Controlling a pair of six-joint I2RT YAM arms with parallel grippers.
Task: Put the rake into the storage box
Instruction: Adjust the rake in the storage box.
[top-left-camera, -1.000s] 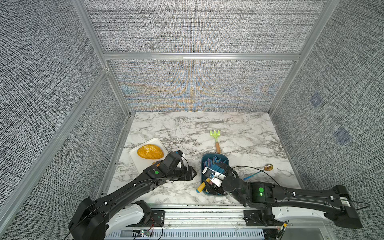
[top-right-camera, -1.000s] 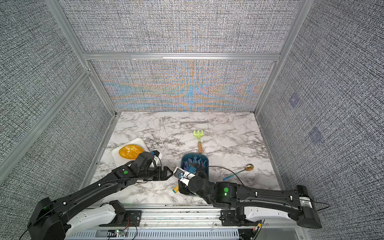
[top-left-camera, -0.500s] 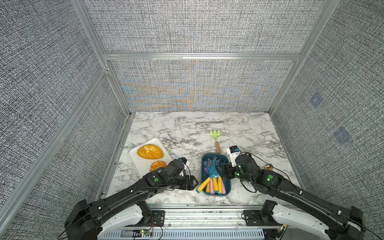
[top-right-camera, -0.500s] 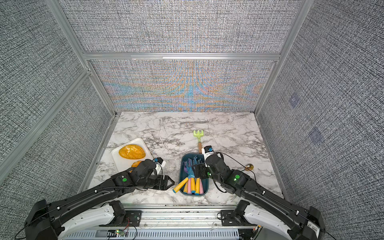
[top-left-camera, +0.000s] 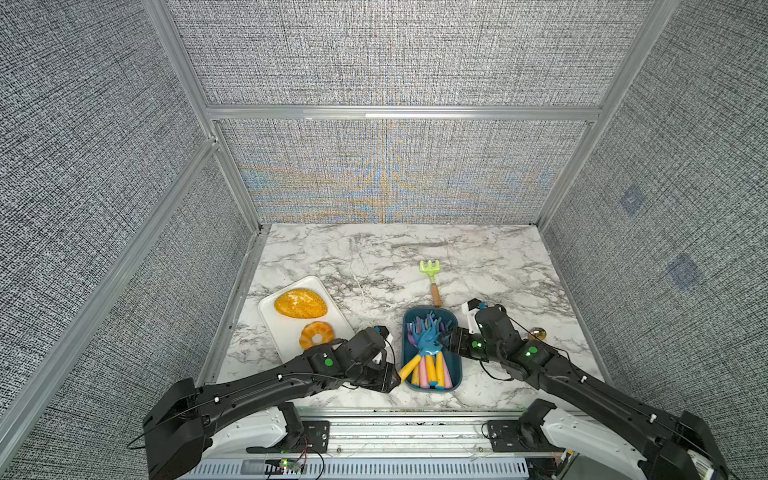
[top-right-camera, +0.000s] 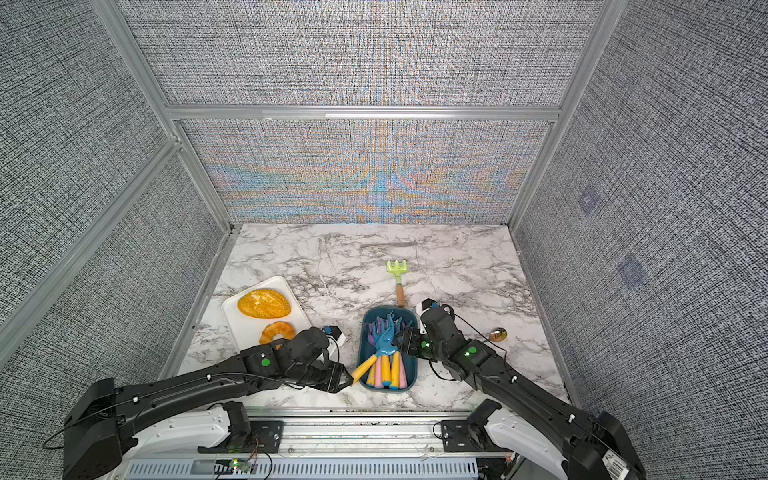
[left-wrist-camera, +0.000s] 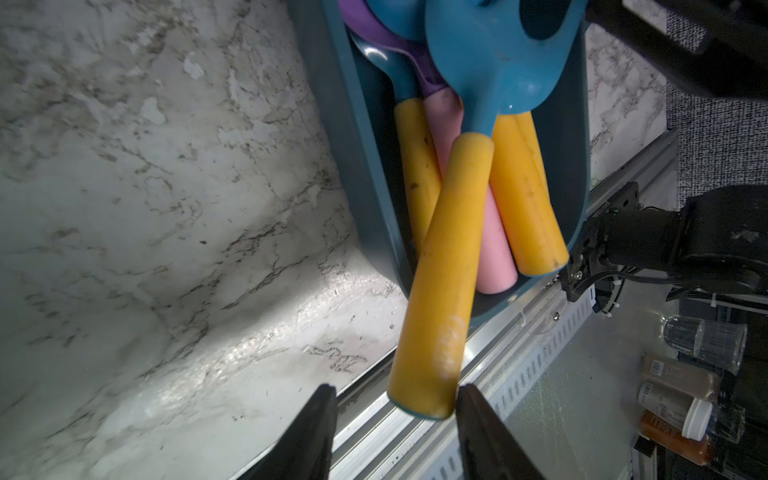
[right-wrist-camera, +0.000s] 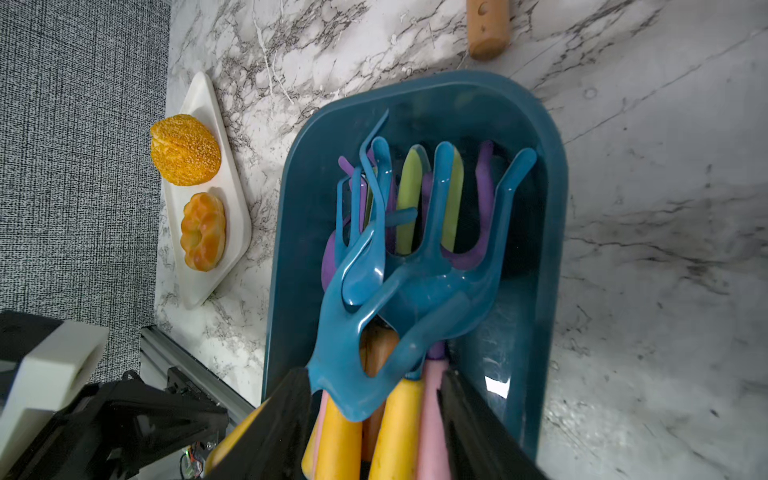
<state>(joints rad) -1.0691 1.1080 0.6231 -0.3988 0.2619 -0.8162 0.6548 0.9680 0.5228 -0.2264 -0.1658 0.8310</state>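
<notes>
Teal storage box (top-left-camera: 455, 370) crammed, green rake (top-left-camera: 432, 281) beyond, tray (top-left-camera: 285, 332) nearby

The left arm (top-left-camera: 266, 380), in the lower left of both top views, and the right arm (top-left-camera: 590, 386), in the lower right, are matte black tubes with chunky rounded joints. Both have thin black cables pinned by small white clips, glowing green dots (top-left-camera: 329, 362) near the wrists and a white block (top-left-camera: 468, 309) at each wrist. Each grows from a white-and-black base (top-left-camera: 253, 428) at the bottom edge, and the right one's shoulder bears a barcode label (top-right-camera: 616, 467). In the wrist views the left gripper (left-wrist-camera: 395, 399) and right gripper (right-wrist-camera: 374, 382) show plain black tapered fingers (left-wrist-camera: 313, 419).
</notes>
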